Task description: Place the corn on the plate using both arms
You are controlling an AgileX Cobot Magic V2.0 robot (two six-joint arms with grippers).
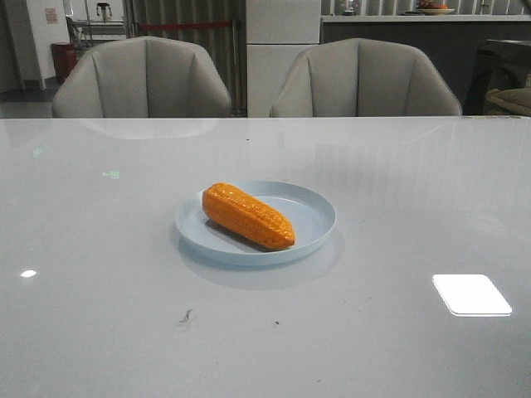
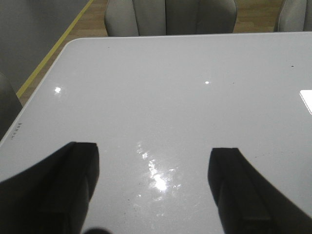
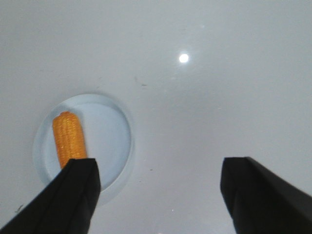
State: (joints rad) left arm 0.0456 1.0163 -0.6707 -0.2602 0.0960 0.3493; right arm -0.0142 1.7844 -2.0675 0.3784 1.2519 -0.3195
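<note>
Bumpy-kerneled orange corn (image 1: 249, 215) lying diagonally inside round, shallow pale blue plate (image 1: 319, 211), tapered end toward the front rim, at mid glossy grey surface (image 1: 99, 315). Left gripper (image 2: 155, 187) spread wide, holding nothing, over bare gloss. Right gripper (image 3: 158, 195) wider apart, empty, above the surface beside the plate.
</note>
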